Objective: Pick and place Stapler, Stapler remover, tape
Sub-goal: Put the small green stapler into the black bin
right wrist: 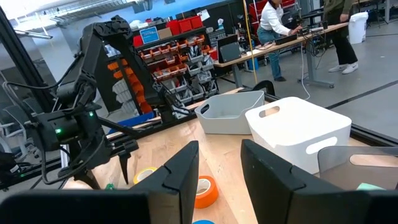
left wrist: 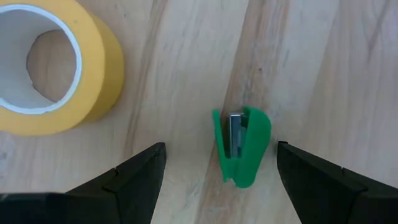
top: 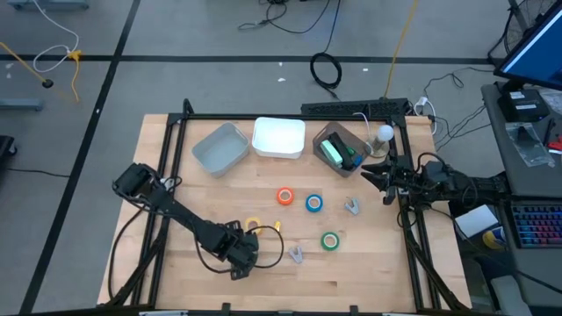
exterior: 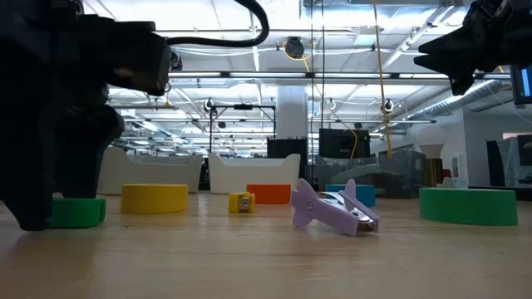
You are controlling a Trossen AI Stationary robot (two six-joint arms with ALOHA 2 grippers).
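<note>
The left gripper [left wrist: 221, 171] sits lowest and closest, down near the front of the table [top: 369, 272], its fingers [left wrist: 134, 177] spread wide with a small green stapler [left wrist: 242, 146] lying on the wood between them, untouched by either finger. The yellow tape [left wrist: 43, 68] rests just beside that stapler, flat on the table. The right gripper [top: 384, 175] hangs above the table's right edge, near the clear bin, holding nothing; its fingers [right wrist: 177, 171] stand apart with a gap between them. Along the back of the table stand three containers: a grey bin [top: 219, 147] at the left, a white bin [top: 279, 138] in the middle and a clear bin [top: 344, 149] at the right, which holds green and blue items I cannot make out. In the middle of the table the orange tape [top: 285, 197] and the blue tape [top: 313, 204] lie near each other, and the green tape [top: 330, 240] lies nearer the front, apart from them. A lilac staple remover [exterior: 332, 209] lies tilted on the wood by the left gripper, and a second remover [top: 351, 207] lies to the right of the blue tape. A tiny yellow piece [exterior: 241, 202] sits near the yellow tape. Beyond the table, in the right wrist view, two people [right wrist: 273, 28] stand at a desk well off in the room.
</note>
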